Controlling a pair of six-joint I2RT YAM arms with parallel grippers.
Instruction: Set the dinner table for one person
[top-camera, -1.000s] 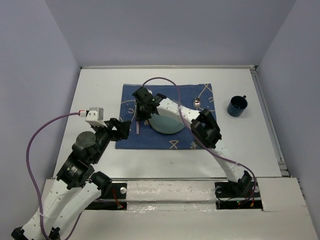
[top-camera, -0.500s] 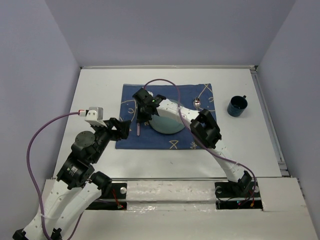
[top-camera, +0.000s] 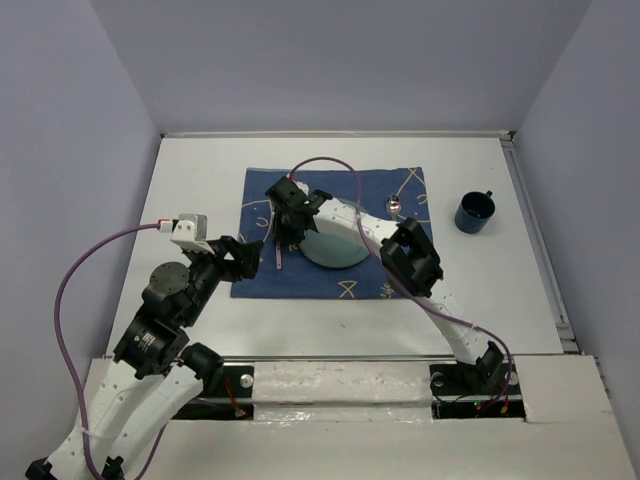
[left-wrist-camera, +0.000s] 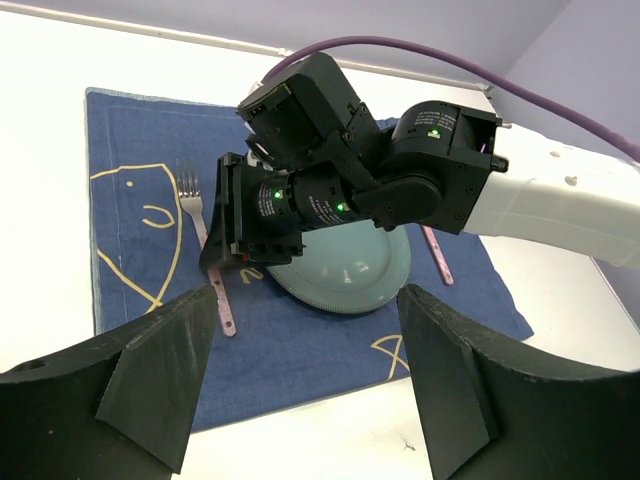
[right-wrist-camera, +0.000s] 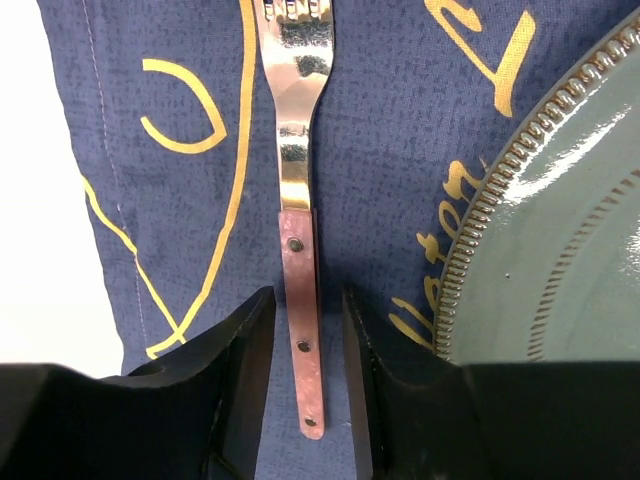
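Lying between the right gripper's (right-wrist-camera: 305, 310) narrowly parted fingers, with a gap on each side, the fork (right-wrist-camera: 296, 170) rests on the blue mat (right-wrist-camera: 390, 130). The mat's edge and the bare dinner table (right-wrist-camera: 40, 200) lie left of them, and the plate (right-wrist-camera: 560, 240) is close on the right. The left gripper (left-wrist-camera: 300, 390) gapes wide and holds nothing.

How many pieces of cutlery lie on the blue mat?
2. A fork lies left of the plate, straddled by the right end effector; a spoon lies right of the plate. The right arm may hide more.
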